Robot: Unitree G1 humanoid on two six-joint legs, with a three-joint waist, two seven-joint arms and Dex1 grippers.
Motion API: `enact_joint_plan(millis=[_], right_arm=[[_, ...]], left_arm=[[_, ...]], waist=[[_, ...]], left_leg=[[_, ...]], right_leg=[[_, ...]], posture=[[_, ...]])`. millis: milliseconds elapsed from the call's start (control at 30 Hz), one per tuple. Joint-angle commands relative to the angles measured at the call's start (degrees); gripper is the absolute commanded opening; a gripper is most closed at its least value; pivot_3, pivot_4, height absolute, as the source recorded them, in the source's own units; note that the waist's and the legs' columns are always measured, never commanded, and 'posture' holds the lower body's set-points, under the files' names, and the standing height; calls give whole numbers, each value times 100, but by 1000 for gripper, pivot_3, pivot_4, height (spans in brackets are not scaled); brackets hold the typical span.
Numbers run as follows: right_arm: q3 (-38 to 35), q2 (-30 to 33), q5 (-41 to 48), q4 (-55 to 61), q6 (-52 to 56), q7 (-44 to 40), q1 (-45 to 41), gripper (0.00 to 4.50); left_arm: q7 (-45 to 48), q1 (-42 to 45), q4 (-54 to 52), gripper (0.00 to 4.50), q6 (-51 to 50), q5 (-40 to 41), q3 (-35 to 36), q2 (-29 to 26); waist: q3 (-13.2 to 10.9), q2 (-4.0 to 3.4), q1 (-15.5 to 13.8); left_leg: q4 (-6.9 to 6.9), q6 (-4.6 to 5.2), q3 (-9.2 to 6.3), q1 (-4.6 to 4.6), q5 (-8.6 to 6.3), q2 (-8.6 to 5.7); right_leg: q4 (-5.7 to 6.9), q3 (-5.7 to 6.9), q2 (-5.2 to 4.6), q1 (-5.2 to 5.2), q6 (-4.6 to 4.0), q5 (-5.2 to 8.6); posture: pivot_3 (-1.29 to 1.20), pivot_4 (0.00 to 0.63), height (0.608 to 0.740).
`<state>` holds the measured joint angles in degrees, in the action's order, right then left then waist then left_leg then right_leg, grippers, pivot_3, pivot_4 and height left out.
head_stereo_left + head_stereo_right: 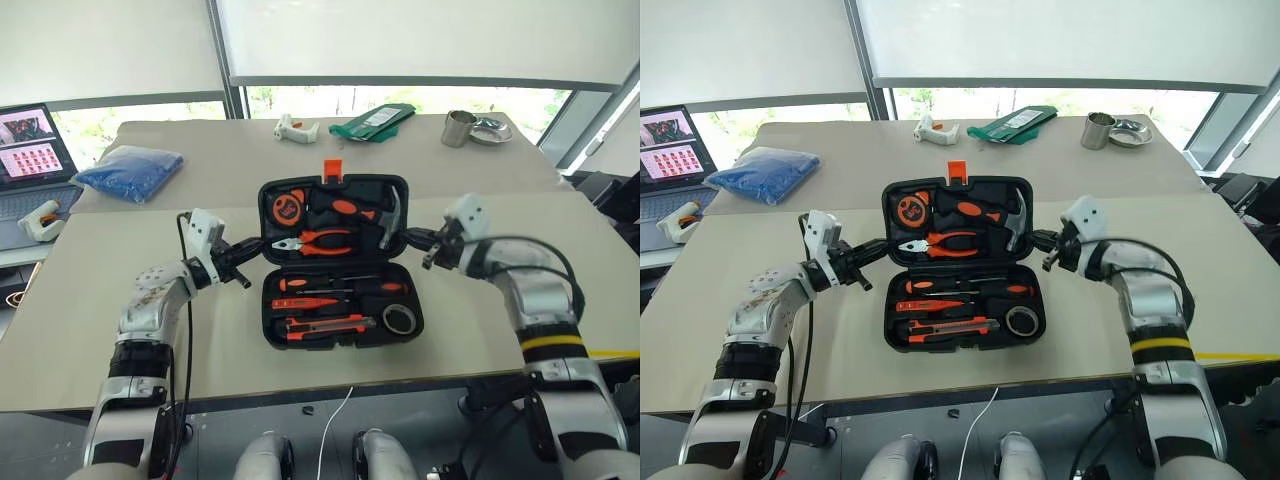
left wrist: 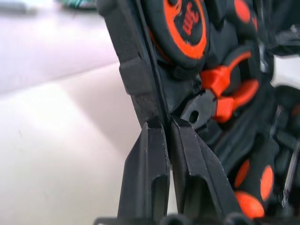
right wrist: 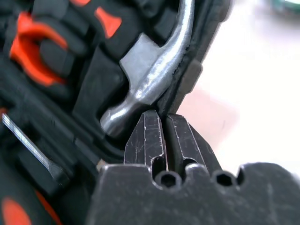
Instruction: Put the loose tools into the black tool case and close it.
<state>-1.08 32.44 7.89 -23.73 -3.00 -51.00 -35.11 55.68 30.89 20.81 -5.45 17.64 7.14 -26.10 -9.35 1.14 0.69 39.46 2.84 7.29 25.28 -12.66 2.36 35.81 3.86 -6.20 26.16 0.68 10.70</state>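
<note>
Black tool case [image 1: 335,262] lying open near the front edge of the surface [image 1: 100,300], lid half propped up toward the far side, orange latch [image 1: 331,170] standing at its top rim. Left claw [image 1: 243,275] pinched tight on the lid's left edge, right claw [image 1: 428,250] pinched tight on its right edge beside the hammer [image 1: 390,222]. Hammer, pliers [image 1: 318,240] and tape measure [image 1: 289,207] seated in the lid. Lower tray full: two black-and-orange screwdrivers [image 1: 345,287], slim orange screwdriver [image 1: 300,303], utility knife [image 1: 325,325], grey roll [image 1: 399,319] at the tray's right corner. Blue bag [image 1: 130,171] off at the left edge, green packet [image 1: 372,121], metal cup [image 1: 458,128] and white glue gun [image 1: 295,128] along the far edge.
</note>
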Motion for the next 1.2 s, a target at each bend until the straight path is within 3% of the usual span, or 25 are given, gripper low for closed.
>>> enact_joint_plan(millis=[33, 133, 200, 267, 300, 433, 467, 500, 600, 667, 767, 900, 967, 1200], right_arm=[[25, 411, -824, -239, -2489, 449, 427, 32], [202, 606, -1459, -562, -3723, 925, 750, 32], [292, 727, -1646, -733, -4193, 1070, 944, 0], [359, 833, -1757, -896, -4469, 1173, 1056, 0], [333, 893, -1814, -969, -4557, 1280, 1108, 794], [35, 1182, -1776, -1076, -4708, 1721, 1360, 2046], [-36, 1234, -1649, -1074, -4677, 1743, 1427, 2438], [-108, 1316, -1467, -1053, -4604, 1664, 1540, 2737], [-368, 1459, -307, -502, -3683, 957, 2049, 2737], [-556, 1587, 755, 327, -2599, 335, 2551, 2199], [-648, 1909, 1730, 1750, -1286, -297, 3358, 1256], [-432, 2319, 1908, 3159, -368, -796, 4350, 0], [-326, 2282, 1991, 3534, 116, -758, 4519, 0], [386, 1736, 1338, 3657, 821, -515, 3961, 0]], left_arm=[[683, -441, -221, 40, 1998, -399, -251, -279], [1014, -802, -30, 40, 3165, -505, -429, -337], [1026, -960, 138, 752, 3708, -559, -455, -374], [1075, -1094, 299, 1182, 4100, -592, -477, -451], [1077, -1197, 361, 1742, 4279, -607, -458, -516], [671, -1420, 765, 3127, 4226, -581, -111, -822], [684, -1446, 782, 3140, 4008, -461, -67, -883], [670, -1460, 812, 3140, 3852, -404, -21, -964], [713, -1435, 863, 3140, 3425, -342, 36, -1168], [728, -1290, 862, 3140, 3003, -320, -23, -1231], [581, -918, 846, 2377, 2469, -330, -115, -1138], [474, -124, 1027, 755, 1901, -543, -456, -804], [400, 233, 1281, 68, 1624, -719, -643, -656], [650, 1065, 2236, 68, 1338, -1170, -1173, -317]], waist=[[0, 0, 3], [1, 0, 3], [1, 1, -9], [1, 1, -20], [1, 1, -16], [1, 1, 2], [1, 1, 5], [1, 1, 7], [1, 1, -8], [1, 1, -19], [1, 1, -66], [4, 6, -153], [5, 10, -158], [2, 18, -118]], left_leg=[[0, 4, 8, 0, -2, -2], [-2, 10, 19, -14, -7, -11], [-3, 21, 23, -29, -14, -11], [-2, 31, 23, -45, -19, -11], [-1, 61, 23, -69, -36, -11], [-2, 73, -8, -120, -45, 13], [-1, 70, -16, -121, -42, 14], [-1, 66, -15, -120, -40, 16], [-1, 64, -19, -125, -37, 19], [-1, 65, -25, -126, -37, 23], [-1, 67, -33, -123, -38, 23], [6, 67, -39, -120, -38, 23], [20, 68, -43, -115, -39, 23], [33, 70, -42, -103, -41, 24]], right_leg=[[-5, -1, -4, 0, 4, 2], [-12, -6, -16, -6, 10, 8], [-7, -7, -27, -18, 10, 9], [-8, -7, -30, -37, 11, 10], [-9, -9, -31, -62, 11, 10], [-18, -8, -29, -106, 32, 35], [-10, -8, -29, -106, 31, 34], [-8, -10, -28, -102, 28, 32], [-1, -9, -26, -106, 29, 32], [-2, -8, -23, -113, 24, 29], [-2, -6, -22, -114, -3, 16], [-2, 1, -18, -116, 33, 36], [0, 4, -16, -119, 36, 36], [1, -1, -5, -106, 38, 32]], posture=[[0, 150, 740], [0, 150, 740], [0, 150, 740], [0, 150, 740], [0, 150, 740], [0, 150, 740], [0, 150, 740], [0, 150, 740], [0, 150, 740], [0, 150, 740], [0, 150, 740], [0, 150, 740], [0, 150, 740], [0, 150, 740]])
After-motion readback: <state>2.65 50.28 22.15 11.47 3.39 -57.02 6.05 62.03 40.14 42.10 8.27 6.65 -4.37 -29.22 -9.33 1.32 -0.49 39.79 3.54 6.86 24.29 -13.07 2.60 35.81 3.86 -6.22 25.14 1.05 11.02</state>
